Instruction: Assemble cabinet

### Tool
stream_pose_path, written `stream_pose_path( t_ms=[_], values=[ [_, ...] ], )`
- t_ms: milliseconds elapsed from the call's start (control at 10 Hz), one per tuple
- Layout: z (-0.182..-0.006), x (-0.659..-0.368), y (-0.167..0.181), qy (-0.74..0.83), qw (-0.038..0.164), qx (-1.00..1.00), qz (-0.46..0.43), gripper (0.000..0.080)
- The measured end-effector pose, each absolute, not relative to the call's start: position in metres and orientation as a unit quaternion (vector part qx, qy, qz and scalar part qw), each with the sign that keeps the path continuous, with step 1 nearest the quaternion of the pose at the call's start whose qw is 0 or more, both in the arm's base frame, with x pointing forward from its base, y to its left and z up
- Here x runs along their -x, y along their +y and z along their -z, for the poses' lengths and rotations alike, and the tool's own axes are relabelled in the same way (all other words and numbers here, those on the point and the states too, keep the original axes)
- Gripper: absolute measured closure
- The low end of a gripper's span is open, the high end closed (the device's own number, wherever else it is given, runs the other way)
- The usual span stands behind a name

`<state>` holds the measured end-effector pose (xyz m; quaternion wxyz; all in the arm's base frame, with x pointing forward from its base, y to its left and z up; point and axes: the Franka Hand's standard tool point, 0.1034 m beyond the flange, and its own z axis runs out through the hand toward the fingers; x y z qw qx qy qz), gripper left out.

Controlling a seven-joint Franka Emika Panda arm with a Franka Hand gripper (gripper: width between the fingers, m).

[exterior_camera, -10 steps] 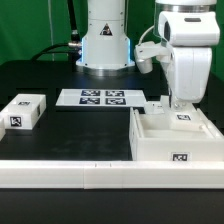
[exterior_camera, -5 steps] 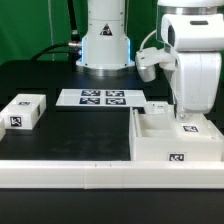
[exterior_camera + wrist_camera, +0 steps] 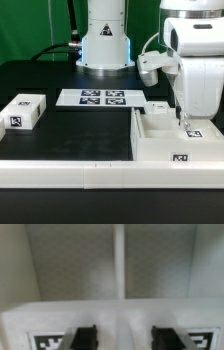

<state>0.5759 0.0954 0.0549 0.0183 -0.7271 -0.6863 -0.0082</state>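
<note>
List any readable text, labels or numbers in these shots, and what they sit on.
No words, brands or numbers can be read in either view.
The only signs are black-and-white square tags, which are patterns, not text. They are on the marker board, the cabinet and the block.

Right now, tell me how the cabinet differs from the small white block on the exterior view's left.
The cabinet is much larger than the small white block. The cabinet is an open box with raised walls; the small white block looks closed. The cabinet stands at the exterior view's right, the small white block at its left. Both are white with black-and-white tags.
</note>
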Motion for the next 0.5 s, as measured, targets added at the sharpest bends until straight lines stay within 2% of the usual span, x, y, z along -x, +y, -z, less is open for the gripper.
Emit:
stream_pose_path(
  t_ms=[100,300,500],
  values=[
    [-0.0549,-0.576,0.0955,-0.686,0.018,0.727,0.008,0.0304],
    [-0.055,-0.5761,0.0955,-0.686,0.018,0.727,0.009,0.0038],
    [-0.055,-0.5761,0.0955,-0.686,0.018,0.727,0.009,0.0012]
  ],
)
